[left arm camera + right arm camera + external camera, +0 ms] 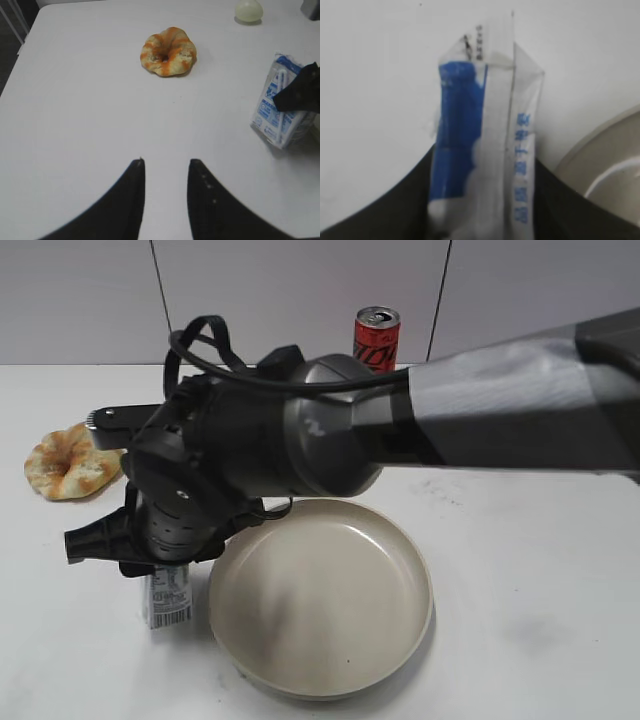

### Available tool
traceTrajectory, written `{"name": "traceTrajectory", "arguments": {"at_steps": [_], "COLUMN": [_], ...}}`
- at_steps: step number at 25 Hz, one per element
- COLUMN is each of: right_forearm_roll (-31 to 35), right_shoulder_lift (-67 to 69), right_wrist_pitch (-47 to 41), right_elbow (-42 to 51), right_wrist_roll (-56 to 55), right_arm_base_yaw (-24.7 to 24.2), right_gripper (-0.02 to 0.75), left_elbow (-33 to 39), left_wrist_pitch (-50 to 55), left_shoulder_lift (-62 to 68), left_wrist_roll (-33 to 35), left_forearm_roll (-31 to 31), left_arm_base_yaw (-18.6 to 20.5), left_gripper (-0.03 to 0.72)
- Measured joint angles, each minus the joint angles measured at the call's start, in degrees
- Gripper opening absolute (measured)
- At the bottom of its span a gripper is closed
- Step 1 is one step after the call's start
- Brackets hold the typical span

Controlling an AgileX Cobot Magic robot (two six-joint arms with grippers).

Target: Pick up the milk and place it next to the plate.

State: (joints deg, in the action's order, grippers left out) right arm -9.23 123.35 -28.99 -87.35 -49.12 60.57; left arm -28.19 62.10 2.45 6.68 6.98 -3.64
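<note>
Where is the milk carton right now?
The milk stands at the left rim of the plate in the exterior view, between the fingers of the right pincer, with the bread farther back on the left.

Fingers [395, 210] clamp the milk [480, 150] beside the plate [600, 155].

Right arm: reached across from the right, wrist bent downward, just left of the plate [320, 610]. Right gripper [482, 200]: fingers pressed on both sides of the milk [485, 145], beside the plate rim; fingers a little above the table. Left gripper [166, 172]: fingers parted, nothing between them, high over the table, well apart from the plate.
</note>
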Motion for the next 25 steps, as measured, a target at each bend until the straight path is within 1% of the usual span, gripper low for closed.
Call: {"name": "traceTrajectory", "arguments": {"at_steps": [1, 3, 6, 8, 9, 11, 13, 15, 17, 20, 23, 25], "right_forearm_roll": [-0.1, -0.1, 0.0, 0.0, 0.0, -0.8, -3.6, -6.4, -6.1, -0.7, 6.0, 8.4], "right_shoulder_lift": [0.0, 0.0, 0.0, 0.0, -0.1, -0.6, -1.8, -3.6, -5.8, -9.0, -11.2, -11.8], "right_wrist_pitch": [0.0, 0.5, 1.0, 1.2, 1.2, 0.8, -1.3, -5.2, -10.5, -16.1, -21.8, -26.5], "right_elbow": [0.0, -0.2, -0.2, -0.6, -1.1, -3.0, -5.8, -9.1, -12.6, -15.1, -15.3, -15.3], "right_wrist_roll": [-0.1, -0.1, -0.2, -0.1, 0.3, 2.2, 4.7, 8.1, 12.1, 20.3, 28.6, 34.3], "right_arm_base_yaw": [0.0, 0.0, 0.0, 0.0, 0.0, 0.0, 0.0, -0.5, -1.6, -6.4, -13.2, -18.0], "right_gripper": [0.327, 0.401, 0.551, 0.607, 0.62, 0.634, 0.638, 0.638, 0.638, 0.638, 0.626, 0.617], "left_elbow": [0.0, 0.0, 0.0, 0.0, 0.0, 0.0, 0.0, 0.0, 0.0, 0.0, 0.0, 0.0], "left_wrist_pitch": [0.0, 0.0, 0.0, 0.0, 0.0, 0.0, 0.0, 0.0, 0.0, 0.0, 0.0, 0.0], "left_shoulder_lift": [0.0, 0.0, 0.0, 0.0, 0.0, 0.0, 0.0, 0.0, 0.0, 0.0, 0.0, 0.0], "left_wrist_roll": [0.0, 0.0, 0.0, 0.0, 0.0, 0.0, 0.0, 0.0, 0.0, 0.0, 0.0, 0.0], "left_forearm_roll": [0.0, 0.0, 0.0, 0.0, 0.0, 0.0, 0.0, 0.0, 0.0, 0.0, 0.0, 0.0], "left_arm_base_yaw": [0.0, 0.0, 0.0, 0.0, 0.0, 0.0, 0.0, 0.0, 0.0, 0.0, 0.0, 0.0], "left_gripper": [0.226, 0.226, 0.226, 0.226, 0.226, 0.226, 0.226, 0.226, 0.226, 0.226, 0.226, 0.226]}}
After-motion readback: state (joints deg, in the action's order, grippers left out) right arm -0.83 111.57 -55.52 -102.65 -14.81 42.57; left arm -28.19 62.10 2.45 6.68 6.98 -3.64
